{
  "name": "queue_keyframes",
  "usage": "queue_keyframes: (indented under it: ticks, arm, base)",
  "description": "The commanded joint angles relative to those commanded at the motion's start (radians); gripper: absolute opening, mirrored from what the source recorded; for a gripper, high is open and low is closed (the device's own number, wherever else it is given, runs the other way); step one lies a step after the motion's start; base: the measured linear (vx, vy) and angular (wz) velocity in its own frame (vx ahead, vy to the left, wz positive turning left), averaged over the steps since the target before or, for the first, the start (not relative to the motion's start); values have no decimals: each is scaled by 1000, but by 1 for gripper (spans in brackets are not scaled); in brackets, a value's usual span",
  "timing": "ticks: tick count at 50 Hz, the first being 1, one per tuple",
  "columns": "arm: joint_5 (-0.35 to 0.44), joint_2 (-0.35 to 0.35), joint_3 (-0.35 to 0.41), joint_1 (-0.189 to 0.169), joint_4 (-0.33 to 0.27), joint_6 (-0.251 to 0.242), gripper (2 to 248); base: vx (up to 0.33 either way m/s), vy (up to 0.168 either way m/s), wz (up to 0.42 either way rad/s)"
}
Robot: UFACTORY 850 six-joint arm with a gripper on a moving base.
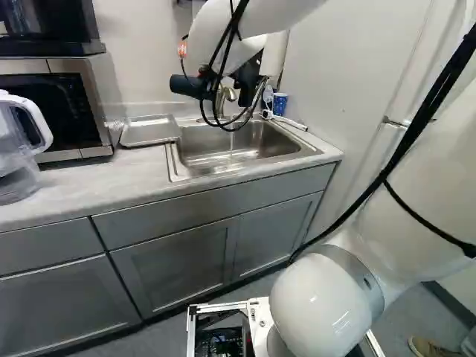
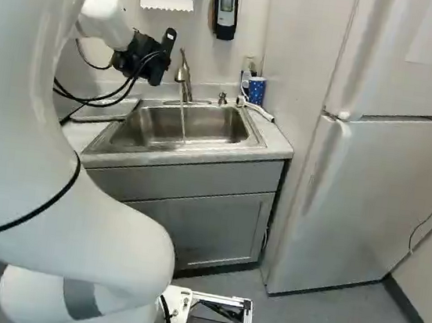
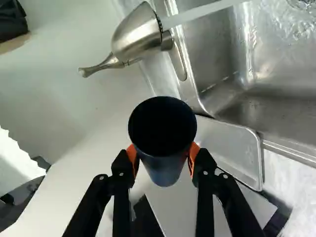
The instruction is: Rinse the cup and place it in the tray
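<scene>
Dark blue cup (image 3: 163, 170): gripped by the gripper (image 3: 163, 157), roughly level (left base view), outside the running water (image 3: 202, 14).
Faucet (image 3: 137, 35): beside the cup.
Metal tray (image 3: 229, 148): beside the sink (image 3: 247, 47), likely next if rinsing is done.

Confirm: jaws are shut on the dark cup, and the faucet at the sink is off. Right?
No, the faucet is on: the right base view shows water running from it into the sink. The rest holds: jaws are shut on the dark cup.
</scene>
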Motion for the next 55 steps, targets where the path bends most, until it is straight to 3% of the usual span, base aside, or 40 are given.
queue_keyframes:
  ticks: [55]
  arm:
    - [0, 0, 0, 0, 0, -577, 120]
  base:
    - [0, 0, 0]
